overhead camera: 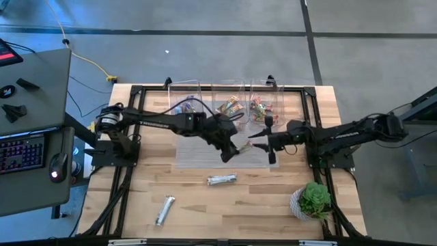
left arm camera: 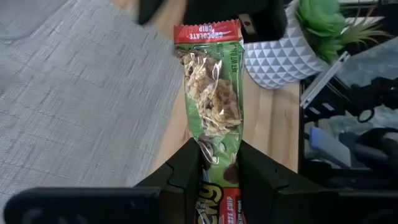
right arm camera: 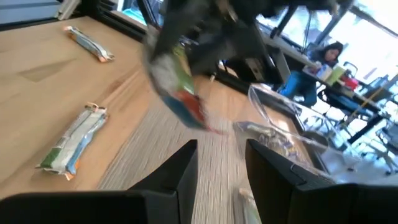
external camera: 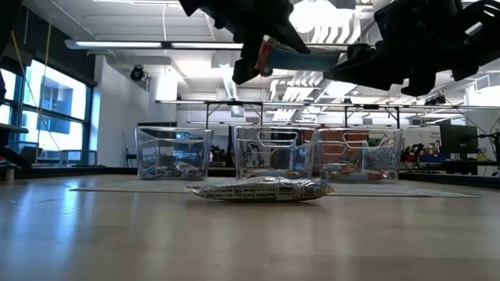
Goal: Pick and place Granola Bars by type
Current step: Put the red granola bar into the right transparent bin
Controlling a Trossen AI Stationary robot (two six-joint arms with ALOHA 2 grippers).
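My left gripper (overhead camera: 230,150) hangs above the grey mat (overhead camera: 198,154), shut on a green and red granola bar (left arm camera: 211,93). In the low view that bar (external camera: 264,56) shows high above the table. My right gripper (right arm camera: 221,165) stands open just to the right of it, fingers pointing at the bar, nothing between them. Two silver-white bars lie flat on the wood: one (overhead camera: 222,180) near the middle, one (overhead camera: 164,210) toward the near left. More bars lie in three clear bins (overhead camera: 229,102) along the far edge. My left gripper pinches the green and red bar between its two fingers near one end (left arm camera: 217,168), the wrapper narrowed in between them. The bar runs on forward along the fingers, its red crimped end (left arm camera: 206,31) free. It is lifted clear of the mat, slanting downward.
A potted green plant (overhead camera: 314,199) in a white pot stands at the near right corner. The black frame rails (overhead camera: 311,123) run along the table's sides. Bare wood lies between the two silver-white bars and the plant.
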